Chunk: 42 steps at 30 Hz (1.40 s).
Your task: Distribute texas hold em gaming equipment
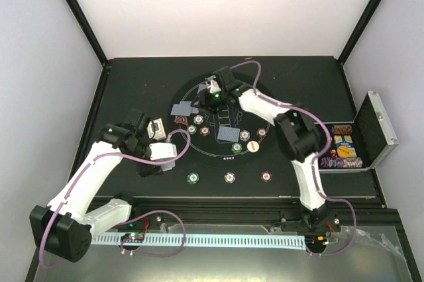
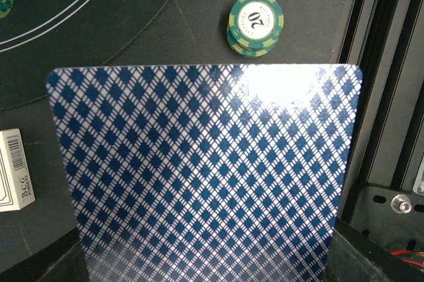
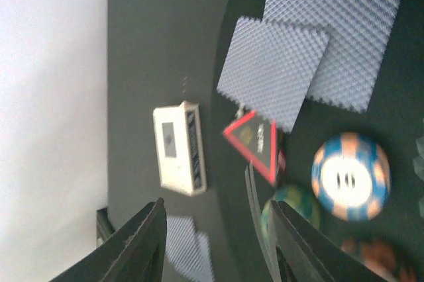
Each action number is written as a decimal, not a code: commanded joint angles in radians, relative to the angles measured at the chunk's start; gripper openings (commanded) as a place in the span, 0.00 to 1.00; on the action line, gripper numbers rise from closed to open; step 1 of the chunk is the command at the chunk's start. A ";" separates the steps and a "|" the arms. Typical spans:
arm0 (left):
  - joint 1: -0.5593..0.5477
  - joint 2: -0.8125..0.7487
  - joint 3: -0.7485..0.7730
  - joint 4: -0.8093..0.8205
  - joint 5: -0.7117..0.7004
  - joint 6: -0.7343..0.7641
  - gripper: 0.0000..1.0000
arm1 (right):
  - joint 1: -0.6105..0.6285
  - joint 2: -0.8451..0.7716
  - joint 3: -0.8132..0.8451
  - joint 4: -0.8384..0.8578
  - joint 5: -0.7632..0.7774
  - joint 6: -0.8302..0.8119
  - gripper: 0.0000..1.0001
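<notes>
A blue diamond-backed playing card (image 2: 205,176) fills the left wrist view and the fingers holding it show at its sides. My left gripper (image 1: 154,156) is shut on this card (image 1: 165,151) at the mat's left edge. My right gripper (image 1: 213,90) hovers over the far side of the round mat, open (image 3: 218,249) with nothing between its fingers. Below it lie two face-down cards (image 3: 275,73), a red triangle (image 3: 255,140), a blue and orange chip (image 3: 350,176) and a green chip (image 3: 295,206). A green chip stack (image 2: 256,25) sits beyond the held card.
A white card box (image 1: 158,128) lies left of the mat (image 1: 199,159). More chips (image 1: 229,177), a white disc (image 1: 252,146) and another card (image 1: 227,134) are spread over the mat. The open silver-edged case (image 1: 371,130) stands at the right edge.
</notes>
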 commanded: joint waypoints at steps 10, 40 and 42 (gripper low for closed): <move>0.004 0.037 0.079 -0.034 0.067 -0.023 0.01 | 0.198 -0.693 -0.882 0.516 0.005 0.174 0.51; 0.004 0.034 0.078 -0.040 0.068 -0.012 0.02 | 0.425 -0.476 -0.796 0.788 -0.019 0.341 0.62; 0.003 0.034 0.076 -0.041 0.065 -0.010 0.02 | 0.426 -0.457 -0.786 0.788 -0.022 0.342 0.62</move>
